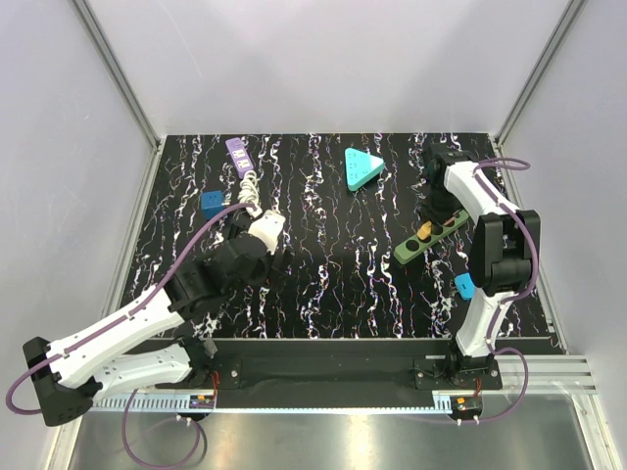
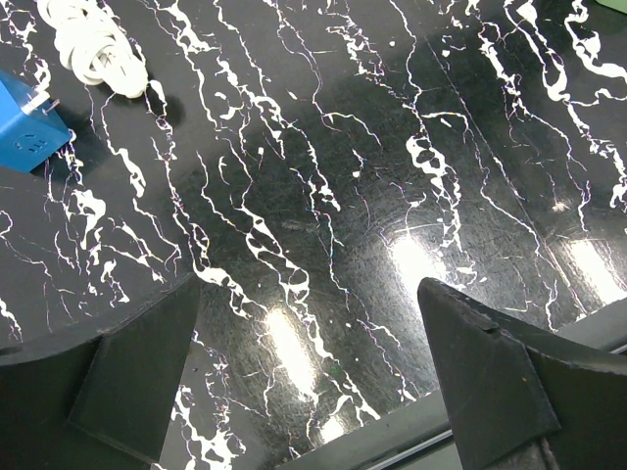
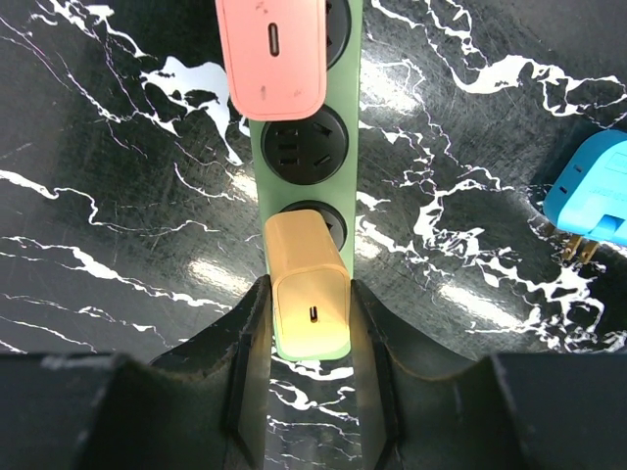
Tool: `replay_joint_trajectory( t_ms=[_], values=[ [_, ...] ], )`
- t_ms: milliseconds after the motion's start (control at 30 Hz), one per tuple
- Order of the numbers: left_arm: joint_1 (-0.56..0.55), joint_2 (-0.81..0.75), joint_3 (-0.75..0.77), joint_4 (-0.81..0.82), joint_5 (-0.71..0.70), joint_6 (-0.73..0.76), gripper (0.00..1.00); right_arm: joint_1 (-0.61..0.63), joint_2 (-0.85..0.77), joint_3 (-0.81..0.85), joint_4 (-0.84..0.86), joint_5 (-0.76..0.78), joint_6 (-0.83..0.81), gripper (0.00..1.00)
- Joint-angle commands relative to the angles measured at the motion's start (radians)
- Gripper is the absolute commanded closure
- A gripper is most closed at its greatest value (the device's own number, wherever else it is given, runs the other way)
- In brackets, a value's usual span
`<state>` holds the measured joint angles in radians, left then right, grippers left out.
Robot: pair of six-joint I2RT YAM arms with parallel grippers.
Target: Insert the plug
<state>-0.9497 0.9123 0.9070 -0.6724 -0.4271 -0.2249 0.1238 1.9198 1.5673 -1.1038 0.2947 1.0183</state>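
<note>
Top external: black marbled table (image 1: 323,294). Green power strip (image 1: 411,250) lies right of centre. Left gripper (image 2: 309,289) spread wide over bare tabletop, left side. Right gripper (image 3: 309,318) pinching yellow plug (image 3: 306,279), which stands on the strip beside an empty socket.

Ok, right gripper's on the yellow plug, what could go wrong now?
The yellow plug sits in the right gripper over the green strip; its prongs are hidden, so misalignment could jam. Nothing braces the strip: the left gripper hangs open elsewhere, so pushing may slide it.
</note>
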Motion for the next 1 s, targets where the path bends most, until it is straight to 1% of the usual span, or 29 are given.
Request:
replay_joint_trajectory(
  t_ms=[0,167,467,633,967],
  values=[
    [0.002,0.0,0.0,0.027,-0.027,0.015,0.01,0.0,0.062,-0.099,0.045,-0.025,0.039,1.0],
    [0.002,0.002,0.003,0.025,-0.022,0.015,0.01,0.0,0.077,-0.133,0.079,-0.038,0.028,1.0],
    [0.002,-0.007,0.001,0.025,-0.029,0.013,0.01,0.002,0.16,-0.089,0.078,-0.051,0.011,1.0],
    [0.002,-0.007,0.001,0.027,-0.029,0.015,0.01,0.002,0.174,-0.075,0.078,-0.046,0.008,1.0],
    [0.002,-0.004,0.003,0.027,-0.025,0.016,0.01,0.06,0.171,-0.135,0.102,-0.02,0.057,1.0]
  ],
)
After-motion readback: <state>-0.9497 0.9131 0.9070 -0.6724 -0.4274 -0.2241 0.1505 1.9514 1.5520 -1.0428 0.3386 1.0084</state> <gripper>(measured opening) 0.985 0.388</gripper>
